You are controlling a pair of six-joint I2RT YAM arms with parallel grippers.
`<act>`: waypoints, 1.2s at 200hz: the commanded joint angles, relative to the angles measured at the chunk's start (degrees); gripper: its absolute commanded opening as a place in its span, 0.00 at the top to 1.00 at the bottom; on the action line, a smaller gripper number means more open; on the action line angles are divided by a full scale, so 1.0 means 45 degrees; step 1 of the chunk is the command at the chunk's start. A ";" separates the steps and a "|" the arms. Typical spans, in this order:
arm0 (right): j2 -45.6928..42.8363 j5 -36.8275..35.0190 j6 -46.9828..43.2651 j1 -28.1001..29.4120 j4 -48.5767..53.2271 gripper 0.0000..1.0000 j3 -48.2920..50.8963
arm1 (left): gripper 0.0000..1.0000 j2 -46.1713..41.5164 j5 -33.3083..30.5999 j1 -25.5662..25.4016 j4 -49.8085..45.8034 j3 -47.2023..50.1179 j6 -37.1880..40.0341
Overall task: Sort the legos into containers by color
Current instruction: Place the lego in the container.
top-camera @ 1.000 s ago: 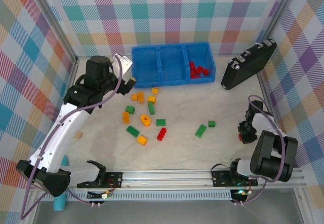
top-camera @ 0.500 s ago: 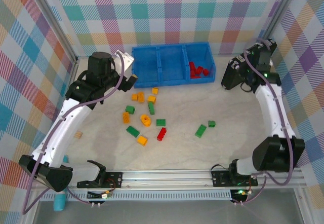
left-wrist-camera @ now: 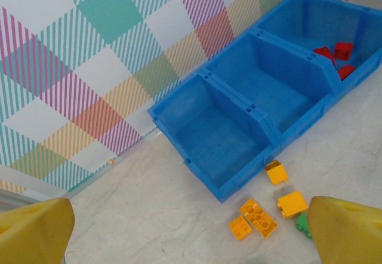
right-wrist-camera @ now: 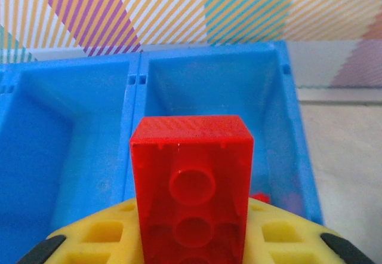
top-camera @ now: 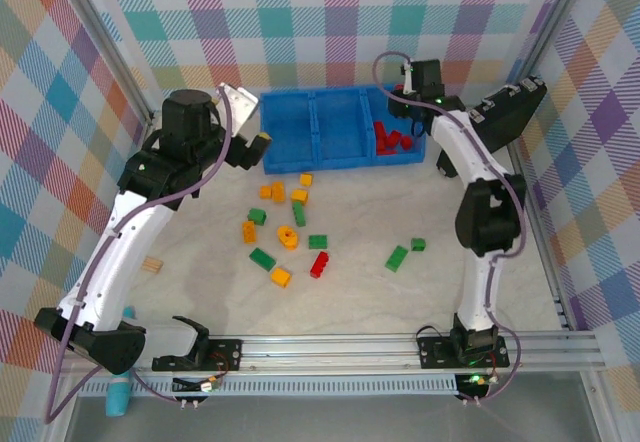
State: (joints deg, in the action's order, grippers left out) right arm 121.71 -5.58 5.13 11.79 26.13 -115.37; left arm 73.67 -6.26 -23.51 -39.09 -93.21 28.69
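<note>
Care: in the top view the right gripper (top-camera: 398,97), upper right of centre, should centre over the blue tray's (top-camera: 340,158) right compartment with red legos (top-camera: 392,140); left wrist view, left gripper (left-wrist-camera: 191,231) wide apart, empty; right wrist view, red brick (right-wrist-camera: 191,180) pinched at bottom centre, release gently.

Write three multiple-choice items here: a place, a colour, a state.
1. Which blue tray compartment, top view, holds red legos? A left B middle C right
2. The lego in the right gripper is: A green B red C yellow
3. The left gripper is: A open, empty B shut on a green brick C shut on a card
1 C: reds lie rightmost. 2 B: right wrist view shows red. 3 A: fingertips wide apart, nothing between.
</note>
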 commanded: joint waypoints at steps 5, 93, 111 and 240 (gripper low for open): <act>0.2189 0.1086 -0.1055 -0.0247 0.1585 0.67 -0.2706 | 0.00 -0.0158 -0.0211 0.0009 -0.0390 -0.0777 -0.0408; 0.4682 0.1005 -0.1022 -0.0225 0.3562 0.57 -0.4925 | 0.00 -0.0424 -0.0025 0.0009 -0.0532 -0.1025 -0.0725; 0.3954 0.1026 -0.1117 -0.0229 0.3294 0.51 -0.4306 | 0.00 -0.0453 0.0061 0.0009 -0.0531 -0.1044 -0.0803; -0.4294 0.2437 0.3201 0.1578 0.2259 0.43 0.4203 | 0.00 -0.0874 0.0779 0.0007 -0.0593 -0.0942 -0.1395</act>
State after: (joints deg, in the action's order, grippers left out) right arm 106.69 4.91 7.49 13.98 35.07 -105.86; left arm 72.12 -3.79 -23.51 -40.88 -97.45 23.51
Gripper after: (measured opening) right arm 0.557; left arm 0.999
